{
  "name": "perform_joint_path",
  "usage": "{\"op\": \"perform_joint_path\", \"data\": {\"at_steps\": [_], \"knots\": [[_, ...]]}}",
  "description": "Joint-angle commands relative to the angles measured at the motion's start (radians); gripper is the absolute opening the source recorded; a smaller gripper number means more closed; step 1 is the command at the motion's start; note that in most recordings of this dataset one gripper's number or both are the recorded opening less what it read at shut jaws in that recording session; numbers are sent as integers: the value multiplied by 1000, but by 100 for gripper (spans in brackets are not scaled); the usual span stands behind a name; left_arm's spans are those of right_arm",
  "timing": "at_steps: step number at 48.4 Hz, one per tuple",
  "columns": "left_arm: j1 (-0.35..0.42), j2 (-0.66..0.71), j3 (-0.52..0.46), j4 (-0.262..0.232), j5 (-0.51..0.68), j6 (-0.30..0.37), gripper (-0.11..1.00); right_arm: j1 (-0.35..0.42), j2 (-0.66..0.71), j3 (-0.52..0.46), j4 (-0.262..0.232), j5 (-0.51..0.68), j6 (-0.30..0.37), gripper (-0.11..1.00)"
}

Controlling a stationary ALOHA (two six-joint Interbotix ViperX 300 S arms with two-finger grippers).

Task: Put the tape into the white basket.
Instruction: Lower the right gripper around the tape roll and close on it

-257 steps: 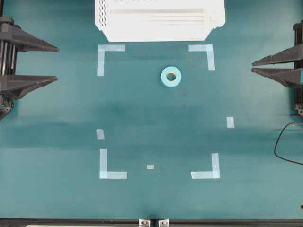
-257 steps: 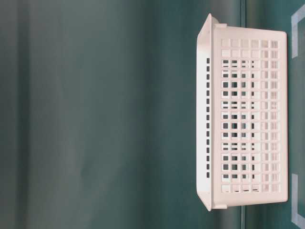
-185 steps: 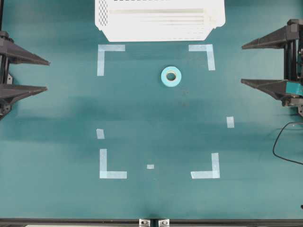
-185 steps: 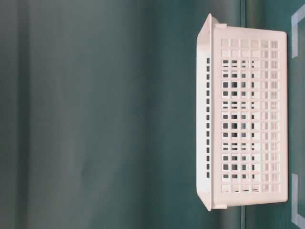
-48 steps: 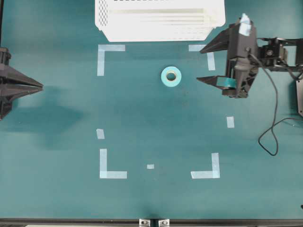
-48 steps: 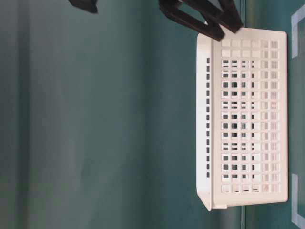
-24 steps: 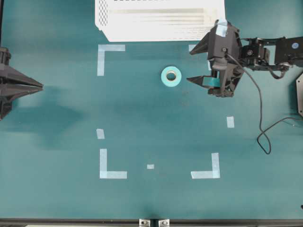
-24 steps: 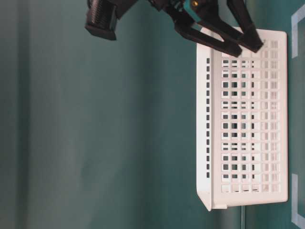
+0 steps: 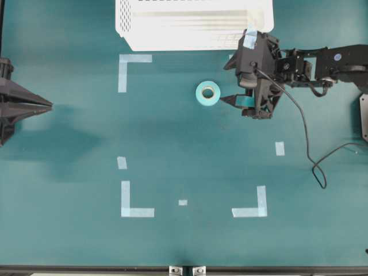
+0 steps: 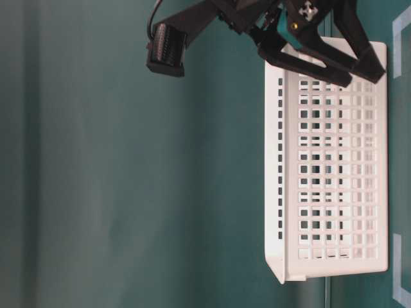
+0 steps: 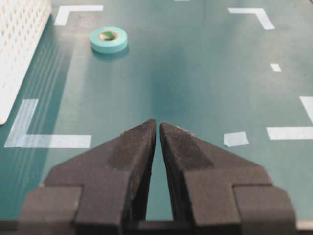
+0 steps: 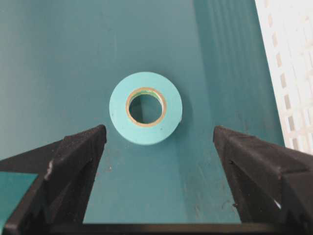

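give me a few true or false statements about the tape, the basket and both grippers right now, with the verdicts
1. The tape lies flat on the table, outside the white basket. True.
2. The right gripper is shut on the tape. False: its jaws stand wide open and hold nothing; the tape lies just ahead of the fingertips.
3. The left gripper is shut and empty. True.
4. The tape stands on its edge. False: it lies flat, its hole facing up.
5. The left gripper is close beside the tape. False: it sits at the left edge of the overhead view, well apart from the tape.
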Motion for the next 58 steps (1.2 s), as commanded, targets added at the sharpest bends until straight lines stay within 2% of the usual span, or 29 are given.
{"op": "perform_joint_path", "data": {"at_steps": [1, 38, 47, 58], "knots": [[2, 11, -11, 0, -9, 2, -7, -2, 0, -25, 0, -3, 2, 97], [3, 9, -11, 2, -9, 3, -7, 2, 94, -41, 0, -8, 3, 97], [5, 9, -11, 2, -11, 5, -7, 11, 107, -58, -2, -5, 57, 97], [5, 9, -11, 2, -9, 3, -7, 32, 127, -63, 0, -9, 69, 97]]}}
